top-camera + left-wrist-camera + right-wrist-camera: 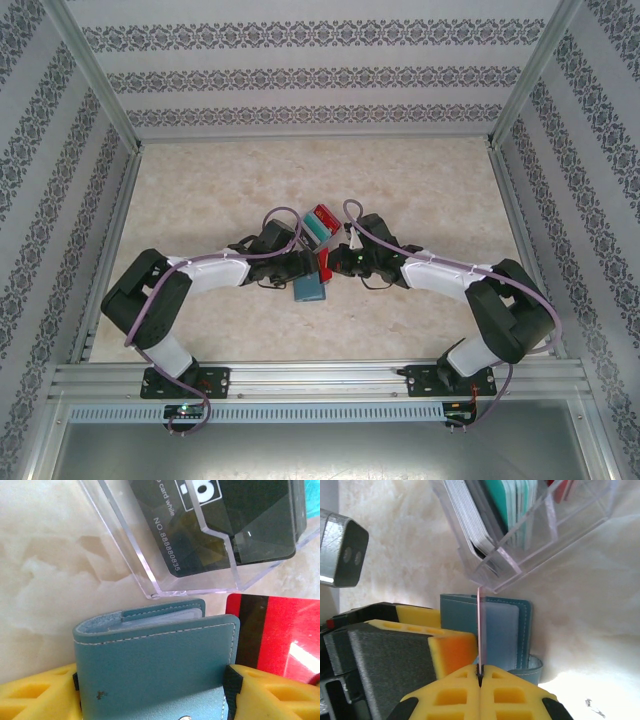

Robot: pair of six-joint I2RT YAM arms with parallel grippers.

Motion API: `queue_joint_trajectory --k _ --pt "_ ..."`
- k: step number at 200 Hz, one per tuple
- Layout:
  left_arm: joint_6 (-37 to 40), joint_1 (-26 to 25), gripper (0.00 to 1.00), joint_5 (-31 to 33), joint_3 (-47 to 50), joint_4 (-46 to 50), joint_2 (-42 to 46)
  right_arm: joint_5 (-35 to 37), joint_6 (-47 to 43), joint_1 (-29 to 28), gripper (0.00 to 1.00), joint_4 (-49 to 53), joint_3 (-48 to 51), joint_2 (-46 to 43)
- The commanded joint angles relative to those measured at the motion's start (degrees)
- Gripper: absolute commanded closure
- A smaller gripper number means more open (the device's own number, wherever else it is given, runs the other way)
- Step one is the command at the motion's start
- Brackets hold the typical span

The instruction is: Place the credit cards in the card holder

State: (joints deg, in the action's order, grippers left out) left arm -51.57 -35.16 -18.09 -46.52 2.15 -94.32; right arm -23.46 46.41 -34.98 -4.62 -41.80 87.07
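Your left end effector (155,687) stands wide, its yellow fingers (35,695) flanking the card holder (150,650); whether they press it you cannot tell. Your right end effector (480,672) is pinched closed on the red card (480,630), which sits edge-on just beside the card holder. Beyond them, on the bench (45,555), a clear box (540,535) holds teal cards (512,500).

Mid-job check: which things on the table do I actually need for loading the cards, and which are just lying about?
For the job:
blue wallet, between the left hand's fingers
red card, pinched in the right hand
teal card, standing in the clear plastic box

Lying about:
clear plastic box, next to the wallet
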Motion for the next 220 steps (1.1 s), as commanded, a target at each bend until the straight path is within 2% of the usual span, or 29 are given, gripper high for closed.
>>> queue_joint_trajectory --k 1,15,50,67,89,114,136,170,185,205,220 --pt "1.7 -0.5 0.27 -0.1 -0.3 -0.5 1.9 -4.3 2.0 0.3 1.0 -3.6 -0.9 1.3" --pt "1.7 -0.5 0.23 -1.7 0.3 -2.7 2.0 -4.5 3.9 0.3 1.0 -5.7 -0.3 1.8" --pt "1.7 -0.5 0.15 -0.4 1.5 -3.0 4.0 -4.9 9.0 1.7 1.0 -12.9 3.2 1.3" --pt "2.8 -0.5 0.13 1.1 0.8 -0.4 4.6 -6.0 9.2 2.5 1.0 -13.8 3.7 0.8" --pt "3.8 -0.5 0.06 3.4 0.8 2.0 6.1 -7.1 9.2 2.8 1.0 -14.4 3.7 0.5" --pt "4.1 -0.5 0.04 7.0 0.9 4.7 8.4 -11.1 9.1 2.8 1.0 -14.9 2.1 3.4" --pt "4.0 -0.1 0.0 9.3 2.2 5.6 11.8 -11.7 10.9 2.6 1.0 -17.9 2.5 5.3" --pt "6.4 -0.1 0.13 8.6 1.3 10.1 12.9 -12.0 11.6 2.1 1.0 -19.3 1.4 7.4" --pt "7.2 -0.1 0.15 9.7 1.2 13.9 13.3 -12.3 11.7 1.9 1.0 -19.5 0.9 8.1" --pt "6.0 -0.1 0.19 9.8 3.6 13.2 15.7 -7.9 10.1 1.6 1.0 -15.9 1.9 5.7" --pt "5.3 -0.1 0.37 9.7 4.8 13.1 16.5 -3.1 5.9 1.1 1.0 -7.5 0.7 4.1"
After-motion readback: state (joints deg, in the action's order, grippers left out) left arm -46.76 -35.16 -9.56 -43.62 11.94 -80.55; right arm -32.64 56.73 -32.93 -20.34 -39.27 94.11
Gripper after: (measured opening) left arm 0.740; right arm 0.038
